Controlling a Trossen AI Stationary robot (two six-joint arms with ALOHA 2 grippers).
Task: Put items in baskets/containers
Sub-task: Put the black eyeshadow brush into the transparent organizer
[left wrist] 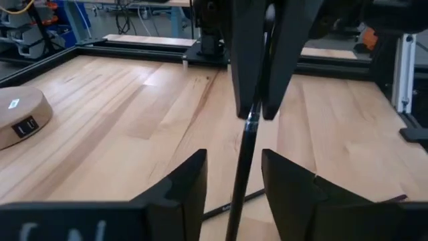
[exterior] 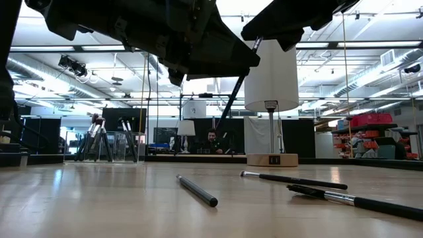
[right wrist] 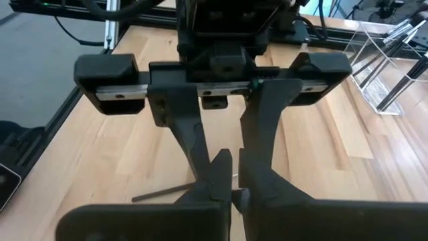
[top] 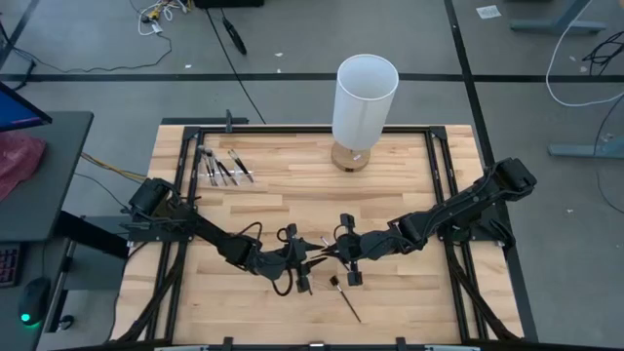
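While pinching a makeup brush point(left wrist: 244, 161) in the fully closed right end effector point(left wrist: 257, 110), threading it between the parted left end effector point(left wrist: 234, 167) above the near surface point(top: 283, 210). Risking a drop if releasing before the left closes. Clear container point(top: 219, 166) sitting far-left, holding brushes; wooden base point(left wrist: 20, 120) carrying an unreadable mark.

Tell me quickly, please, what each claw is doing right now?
Left claw: open around a brush, not gripping.
Right claw: shut on the brush.

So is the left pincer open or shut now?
Open: the left pincer has its fingers apart around the brush, which the right pincer holds.
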